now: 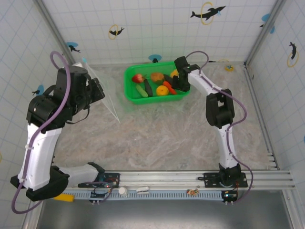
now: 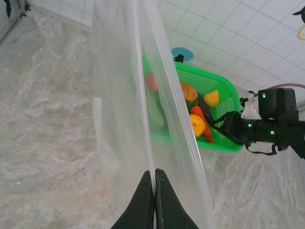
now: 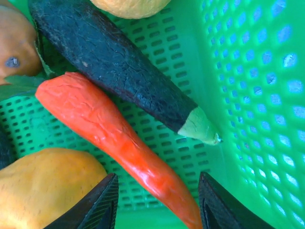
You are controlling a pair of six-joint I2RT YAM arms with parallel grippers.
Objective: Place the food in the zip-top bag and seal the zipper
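Nearest us, the left pincer is clamped tight on the zipper edge of the zip-top bag, holding it up over the surface. We can't tell if the lower corner touches down. The film looks thin, floppy and slick, so we'd say the stiffer strip is the only sane place to hold it.

Further back, inside the green basket, the right pincer stands open, jaws either side of the carrot down at its thin tip. It looks light, glossy and tapered, so it could squirt out. We'd grab nearer the fat middle. The eggplant lies right alongside.
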